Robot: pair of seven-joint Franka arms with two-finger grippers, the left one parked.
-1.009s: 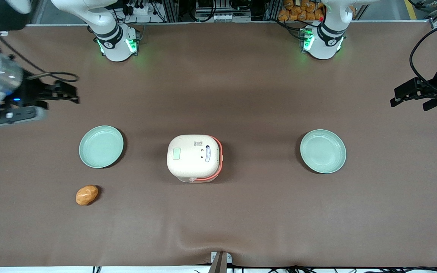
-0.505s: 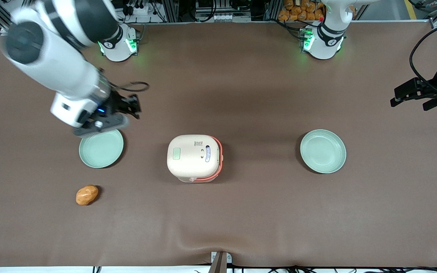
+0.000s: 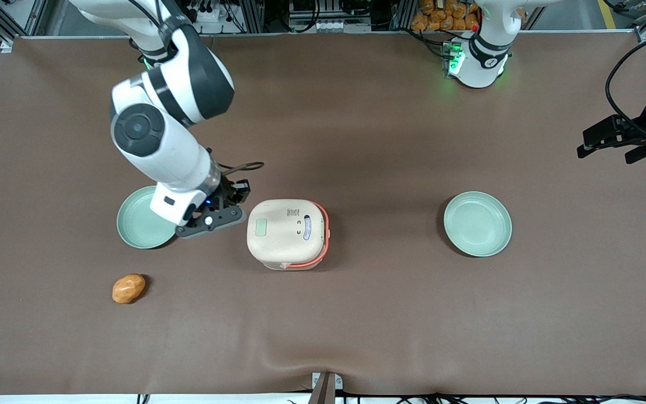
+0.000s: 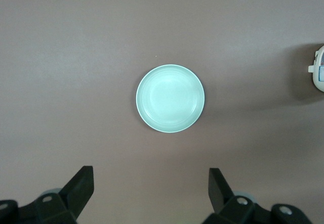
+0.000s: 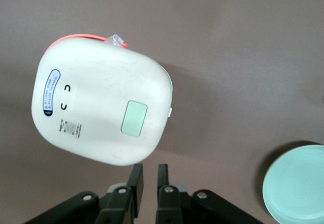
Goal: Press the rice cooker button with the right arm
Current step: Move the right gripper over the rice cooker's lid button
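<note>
The rice cooker (image 3: pixel 288 234) sits at mid-counter, lid down. It is a rounded-square body with a smooth, matte cream-white lid; a coral-red band shows along the lid rim on the side toward the parked arm's end. On the lid is a pale green rounded-rectangular panel (image 5: pixel 134 118), plus a blue-edged oval label and small printed markings. A small clear tab projects at the lid edge.

The right arm (image 3: pixel 160 120), glossy white with a dark grey elbow section and a round black joint cap, reaches down over the counter (image 3: pixel 356 314). Its black hand (image 3: pixel 237 197) hovers just beside the cooker on the working arm's side, not touching it. The wrist view shows the two flat fingers (image 5: pixel 135 183) drawn close together with only a narrow slit between them, holding nothing.

A round, pale green plate (image 3: pixel 142 227), smooth with a raised rim, lies partly under the arm's wrist. A second matching plate (image 3: pixel 477 224) lies toward the parked arm's end. A small, lumpy orange-brown object (image 3: pixel 128 288) rests nearer the front camera than the first plate. The counter surface is matte brown cloth, with a slight wrinkle at its front edge.
</note>
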